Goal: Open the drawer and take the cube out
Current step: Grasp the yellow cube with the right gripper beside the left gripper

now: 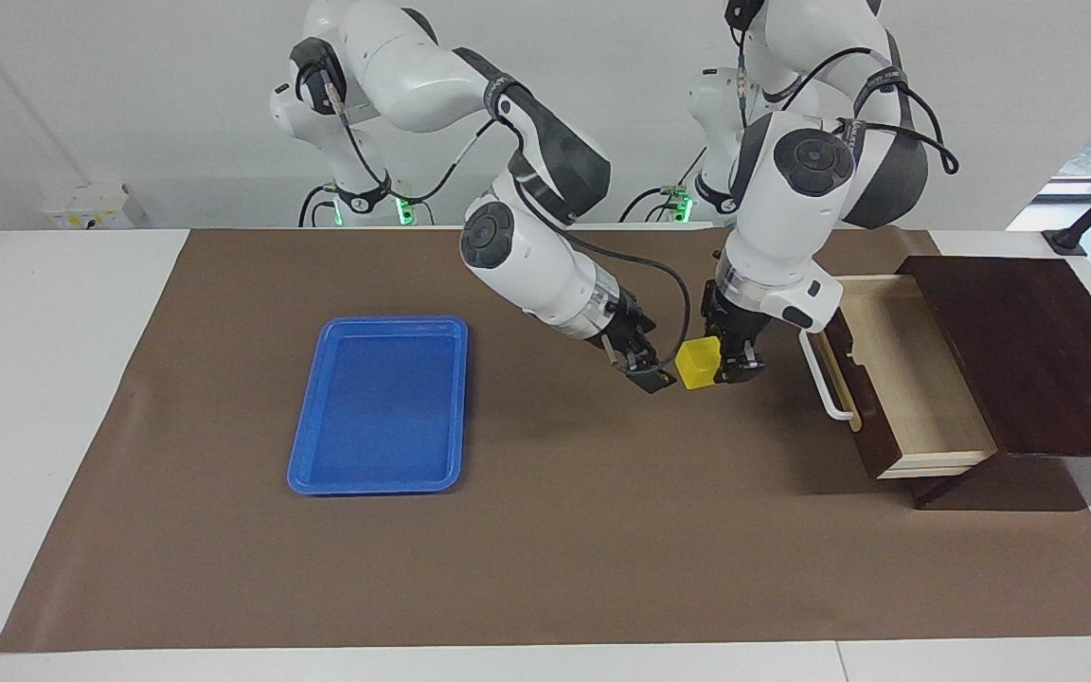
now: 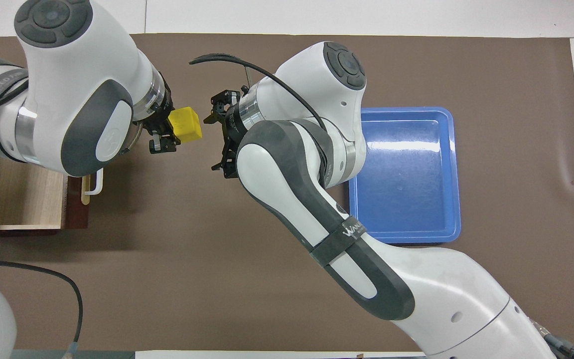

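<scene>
Both arms are made of fat, round white shells with smooth dark grey patches where they bend. The left arm (image 1: pixel 796 189) has a round grey cap with small dimples on its side, and so does the right arm (image 1: pixel 527 256). A dark band with pale letters wraps each arm (on the right arm (image 2: pixel 347 232) it sits at about 6 o'clock from the grey cap). Thin black cables loop along the outside of both arms. A shiny silver ring sits at each wrist. The left gripper (image 1: pixel 733 365) and the right gripper (image 1: pixel 645 369) are small, black and bony-looking. Little green lights glow at the bases.
</scene>
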Robot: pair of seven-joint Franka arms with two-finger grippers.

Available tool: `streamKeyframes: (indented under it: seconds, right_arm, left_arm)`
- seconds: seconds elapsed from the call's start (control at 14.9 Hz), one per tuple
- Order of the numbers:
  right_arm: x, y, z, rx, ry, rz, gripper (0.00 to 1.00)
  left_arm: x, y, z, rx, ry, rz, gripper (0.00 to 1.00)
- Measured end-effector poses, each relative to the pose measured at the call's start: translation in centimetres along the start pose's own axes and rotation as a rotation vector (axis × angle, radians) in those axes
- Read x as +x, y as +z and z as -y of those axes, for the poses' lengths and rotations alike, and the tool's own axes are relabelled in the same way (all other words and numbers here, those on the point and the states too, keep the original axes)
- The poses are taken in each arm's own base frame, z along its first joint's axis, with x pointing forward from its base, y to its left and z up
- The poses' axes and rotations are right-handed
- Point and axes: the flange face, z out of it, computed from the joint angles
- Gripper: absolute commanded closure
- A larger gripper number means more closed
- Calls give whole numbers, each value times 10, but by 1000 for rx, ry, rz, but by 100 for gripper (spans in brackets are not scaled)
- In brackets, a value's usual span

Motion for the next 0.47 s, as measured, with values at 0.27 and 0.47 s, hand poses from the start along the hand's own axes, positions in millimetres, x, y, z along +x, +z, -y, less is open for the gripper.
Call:
streamKeyframes:
  seconds: [0.27, 0.47]
  right_arm:
    - [-9, -1, 6, 18, -19, 14, 0]
    - [-10, 5, 9, 20, -24, 17, 0]
  left_arm:
    - [0, 0, 1, 0, 1, 0, 100]
    - [-3, 0, 3, 2, 7, -1, 100]
